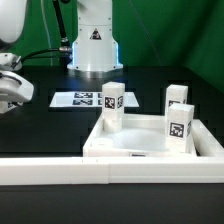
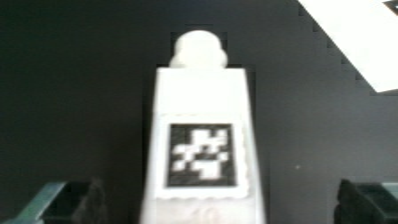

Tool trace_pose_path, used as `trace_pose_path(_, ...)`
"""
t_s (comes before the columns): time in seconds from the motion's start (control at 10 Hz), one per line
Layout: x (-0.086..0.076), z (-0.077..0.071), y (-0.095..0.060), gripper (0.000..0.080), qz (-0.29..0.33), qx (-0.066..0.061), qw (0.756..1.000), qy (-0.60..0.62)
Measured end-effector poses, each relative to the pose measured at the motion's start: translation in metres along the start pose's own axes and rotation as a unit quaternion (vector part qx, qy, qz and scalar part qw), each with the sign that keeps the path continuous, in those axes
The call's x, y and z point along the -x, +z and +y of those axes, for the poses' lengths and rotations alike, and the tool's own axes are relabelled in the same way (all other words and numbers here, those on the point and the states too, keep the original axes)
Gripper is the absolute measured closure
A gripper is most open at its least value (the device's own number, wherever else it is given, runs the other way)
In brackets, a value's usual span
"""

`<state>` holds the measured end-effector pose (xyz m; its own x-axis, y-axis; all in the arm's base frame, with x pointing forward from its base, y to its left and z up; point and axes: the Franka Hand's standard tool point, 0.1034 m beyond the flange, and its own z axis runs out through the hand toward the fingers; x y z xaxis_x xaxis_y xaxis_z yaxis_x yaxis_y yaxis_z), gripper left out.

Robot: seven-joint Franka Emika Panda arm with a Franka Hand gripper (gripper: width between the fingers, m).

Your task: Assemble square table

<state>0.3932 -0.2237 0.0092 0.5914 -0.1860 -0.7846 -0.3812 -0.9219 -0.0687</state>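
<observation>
The gripper point(image 2: 205, 205) hangs with jaws spread wide on either side of a loose leg point(image 2: 201, 130) lying on the black table point(image 2: 71, 90). Judged step: grasping this leg. Next, descend, close, then carry it to the tabletop slab point(image 1: 150, 150).

Black table point(image 1: 40, 125) bearing marker board point(image 1: 85, 99)

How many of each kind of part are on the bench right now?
Legs: 4 (three standing in the exterior view, one under the wrist camera)
Square tabletop: 1
Barrier wall: 1
Marker board: 1
Total: 7
</observation>
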Motion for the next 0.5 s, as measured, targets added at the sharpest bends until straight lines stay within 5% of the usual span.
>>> trace_pose_path(0.1,0.0001,0.0012,-0.0004,0.0150,0.000,0.000,1.000,0.000)
trace_pose_path(0.4,0.0002,0.0014,-0.0004,0.0513,0.000,0.000,1.000,0.000)
trace_pose_path(0.5,0.0002,0.0014,-0.0004,0.0513,0.000,0.000,1.000,0.000)
